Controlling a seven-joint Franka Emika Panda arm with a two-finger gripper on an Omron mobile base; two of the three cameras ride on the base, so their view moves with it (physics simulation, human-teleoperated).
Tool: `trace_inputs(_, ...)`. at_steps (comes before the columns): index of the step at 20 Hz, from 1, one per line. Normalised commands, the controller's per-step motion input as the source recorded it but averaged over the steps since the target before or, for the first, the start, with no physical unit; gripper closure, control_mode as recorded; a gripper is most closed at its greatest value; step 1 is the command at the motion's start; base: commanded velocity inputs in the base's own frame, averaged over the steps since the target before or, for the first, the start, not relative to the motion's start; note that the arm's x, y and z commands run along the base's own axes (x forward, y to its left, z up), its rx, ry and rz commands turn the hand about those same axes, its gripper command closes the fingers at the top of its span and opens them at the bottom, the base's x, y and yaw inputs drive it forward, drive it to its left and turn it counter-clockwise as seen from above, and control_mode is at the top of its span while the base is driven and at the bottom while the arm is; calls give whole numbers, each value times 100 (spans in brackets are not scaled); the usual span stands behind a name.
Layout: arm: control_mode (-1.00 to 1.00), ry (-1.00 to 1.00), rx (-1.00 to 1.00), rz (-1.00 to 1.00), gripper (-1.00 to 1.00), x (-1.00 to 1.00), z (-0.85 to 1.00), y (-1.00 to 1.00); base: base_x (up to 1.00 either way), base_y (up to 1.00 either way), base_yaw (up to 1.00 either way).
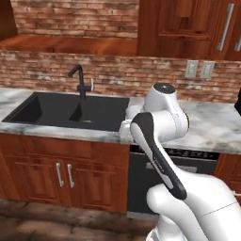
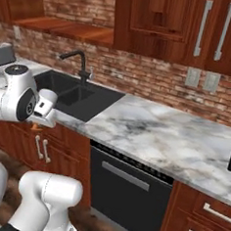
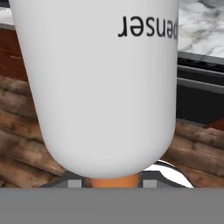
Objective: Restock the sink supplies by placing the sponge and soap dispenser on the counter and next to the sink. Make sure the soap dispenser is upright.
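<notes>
My pincer is clamped on the soap dispenser, a smooth white rounded bottle with an orange neck, its printed label upside down. It hangs before the counter front edge, over the wooden floor. The matte black sink lies just left.

The white arm rises from the base, elbow folded high, its wrist bent down at the counter's front edge. The tool hangs in front of that edge, jaws closed narrow on the soap dispenser.
</notes>
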Motion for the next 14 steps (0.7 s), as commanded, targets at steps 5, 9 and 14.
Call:
trace_inputs(5,100,0,0,0,100,0,0,0,68,51,-41)
trace_inputs(9,100,0,0,0,100,0,0,0,56,56,-37)
trace_inputs(14,100,0,0,0,100,0,0,0,54,16,-31)
